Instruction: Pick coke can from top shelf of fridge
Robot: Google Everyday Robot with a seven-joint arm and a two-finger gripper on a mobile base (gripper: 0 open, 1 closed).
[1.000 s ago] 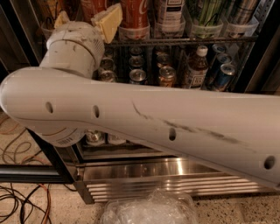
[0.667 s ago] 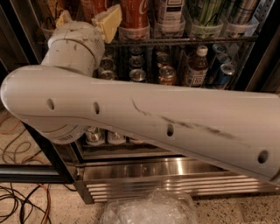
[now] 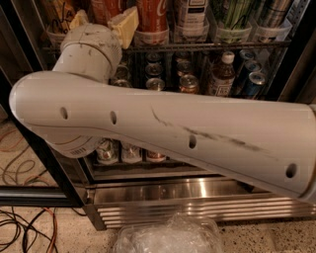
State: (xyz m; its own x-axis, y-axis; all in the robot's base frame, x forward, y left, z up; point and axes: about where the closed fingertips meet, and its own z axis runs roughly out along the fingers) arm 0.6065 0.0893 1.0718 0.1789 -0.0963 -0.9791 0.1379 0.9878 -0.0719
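The coke can [image 3: 153, 15], red with white script, stands in a clear tray on the top shelf [image 3: 197, 45] of the fridge [image 3: 197, 195]. My gripper [image 3: 102, 22] is at the top left, reaching into that shelf just left of the coke can. Its yellow fingertips [image 3: 126, 25] are apart, on either side of another reddish can [image 3: 105, 9] whose label is hidden. My white arm [image 3: 187, 133] crosses the whole view and hides much of the lower racks.
Green and silver cans [image 3: 232, 15] stand right of the coke can. The rack below holds several cans and a brown bottle [image 3: 220, 74]. The open black door frame [image 3: 37, 148] is at the left, cables [image 3: 19, 222] lie on the floor, and crumpled clear plastic [image 3: 168, 236] lies in front.
My arm's elbow end has shifted slightly to the right. The gripper stays at about the same spot on the top shelf.
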